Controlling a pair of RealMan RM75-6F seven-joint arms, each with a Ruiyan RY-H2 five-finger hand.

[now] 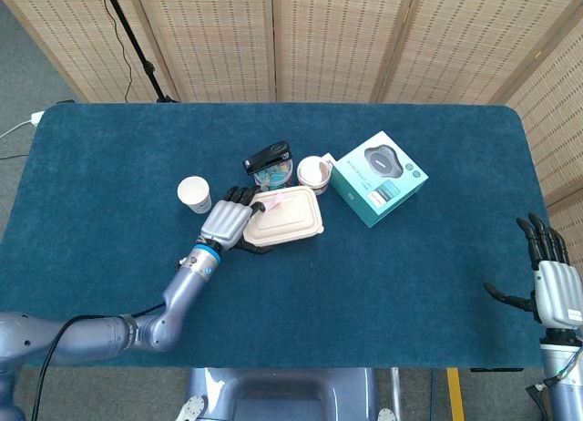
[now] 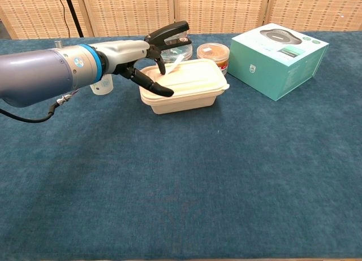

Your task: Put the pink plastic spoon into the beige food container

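Note:
The beige food container (image 1: 290,220) (image 2: 189,87) sits at mid-table. My left hand (image 1: 226,222) (image 2: 136,53) reaches over its left end and pinches the pink plastic spoon (image 1: 276,202) (image 2: 172,65). The spoon tilts, with its far end raised over the container's top at the back left. One finger of this hand lies along the container's front left wall. My right hand (image 1: 549,282) hangs off the table's right edge with its fingers spread and nothing in it; the chest view does not show it.
A white paper cup (image 1: 194,193) (image 2: 102,86) stands just left of my left hand. Behind the container are a clear bowl with a black object on it (image 1: 269,159), a round tub (image 1: 314,173) (image 2: 213,52) and a teal box (image 1: 378,178) (image 2: 280,57).

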